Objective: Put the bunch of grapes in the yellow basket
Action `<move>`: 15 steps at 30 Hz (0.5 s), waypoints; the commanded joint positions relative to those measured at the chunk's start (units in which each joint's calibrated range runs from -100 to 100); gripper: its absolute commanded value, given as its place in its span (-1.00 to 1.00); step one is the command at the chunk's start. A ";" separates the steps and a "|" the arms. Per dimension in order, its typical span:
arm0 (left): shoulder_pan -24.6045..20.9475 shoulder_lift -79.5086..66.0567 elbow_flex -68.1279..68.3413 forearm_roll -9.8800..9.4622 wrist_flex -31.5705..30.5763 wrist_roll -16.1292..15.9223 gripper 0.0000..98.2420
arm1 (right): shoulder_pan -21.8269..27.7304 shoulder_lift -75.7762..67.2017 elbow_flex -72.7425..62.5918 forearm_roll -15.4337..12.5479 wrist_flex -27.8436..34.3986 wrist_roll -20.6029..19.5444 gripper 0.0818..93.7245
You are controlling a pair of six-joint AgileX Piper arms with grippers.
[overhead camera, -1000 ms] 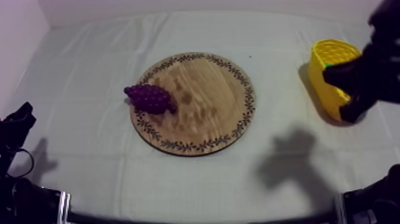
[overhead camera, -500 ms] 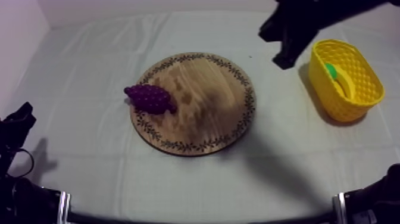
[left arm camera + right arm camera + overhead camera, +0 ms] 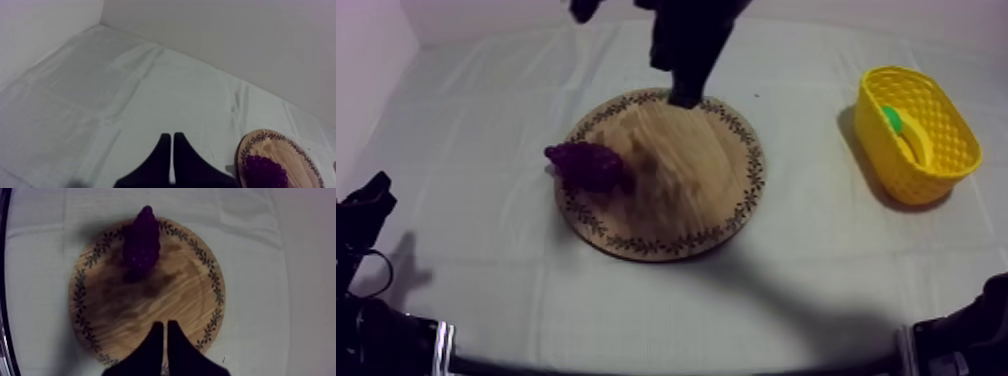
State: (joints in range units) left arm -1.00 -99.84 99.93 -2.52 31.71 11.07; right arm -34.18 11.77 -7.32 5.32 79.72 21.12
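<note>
at the board's left rim: bunch of grapes (image 3: 588,165), dark purple, lying on its side on the wooden board (image 3: 686,190); one end pokes out past the rim over the cloth (image 3: 476,120).
wooden board: round, leaf pattern round the rim, flat on the cloth mid-table; the arm's shadow falls across the wood near the grapes.
right gripper: (image 3: 684,97) over the board's far rim, arm coming in from beyond the board. fingers pressed together into a narrow wedge, nothing btw them. from its wrist cam the tips (image 3: 164,324) are above the wood just inside the rim, w/ the grapes across the board from them, well apart, no contact.
left gripper: (image 3: 376,188) well off the board to its left & on the near side, low by the cloth. fingers closed flat against each other (image 3: 171,136), holding nothing. its wrist cam has the board's rim & the grapes off to one side, not close.
yellow basket: (image 3: 936,165) well to the right of the board, apart from it, standing on the cloth. inside: a green fruit (image 3: 892,118) & sth yellow next to it; can't tell what kind either is.
task thing vs basket: grapes on the board, not in the basket.
</note>
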 commanded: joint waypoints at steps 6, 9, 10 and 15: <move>0.02 0.02 -0.04 0.01 -0.02 -0.01 -1.00 | -0.12 9.49 -14.75 -1.63 4.92 2.88 -0.92; 0.02 0.02 -0.04 0.01 -0.02 -0.01 -1.00 | -0.72 11.87 -17.45 -1.23 5.81 3.43 -0.90; 0.02 0.02 -0.04 0.01 -0.02 -0.01 -1.00 | -0.98 12.49 -17.98 -1.00 6.01 3.55 -0.89; 0.02 0.02 -0.04 0.01 -0.02 -0.01 -1.00 | -2.05 14.49 -19.55 -0.24 7.08 3.36 -0.65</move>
State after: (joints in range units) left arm -1.00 -99.84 99.93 -2.52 31.71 11.07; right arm -36.18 26.19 -26.73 4.82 86.69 24.70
